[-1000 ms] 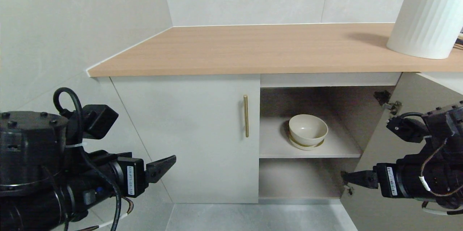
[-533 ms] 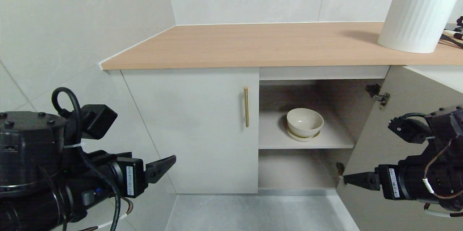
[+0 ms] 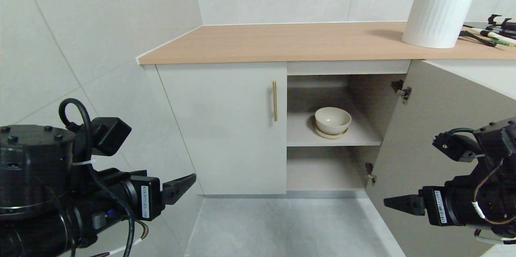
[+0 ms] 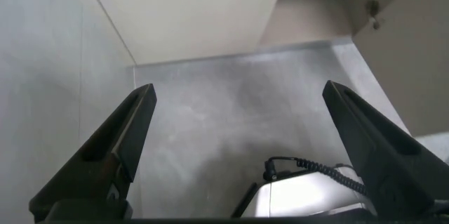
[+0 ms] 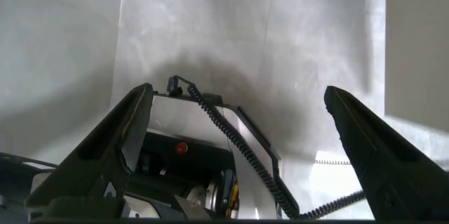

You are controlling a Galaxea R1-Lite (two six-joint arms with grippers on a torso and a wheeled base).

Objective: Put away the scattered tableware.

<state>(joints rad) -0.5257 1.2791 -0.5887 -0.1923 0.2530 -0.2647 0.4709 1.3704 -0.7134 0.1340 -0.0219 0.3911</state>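
Observation:
A cream bowl (image 3: 332,120) sits on a small plate (image 3: 330,133) on the middle shelf (image 3: 363,138) of the cabinet, whose right door (image 3: 435,136) stands wide open. My left gripper (image 3: 181,186) hangs low at the left, in front of the shut left door (image 3: 225,128). It is open and holds nothing; the left wrist view has its fingers (image 4: 116,150) spread wide over grey floor. My right gripper (image 3: 397,204) hovers low at the right, just before the open door, also open and empty, with its fingers (image 5: 112,147) far apart.
A white ribbed cylinder (image 3: 441,9) stands on the wooden countertop (image 3: 282,41) at the right, with some black gear to the right of it. A gold handle (image 3: 274,100) runs down the shut door. The bottom shelf (image 3: 322,174) is bare. Tiled wall closes the left side.
The whole head view has drawn back and shifted, so the cabinet looks smaller and farther off. Both grippers keep their poses and stay open. The bowl rests where it was.

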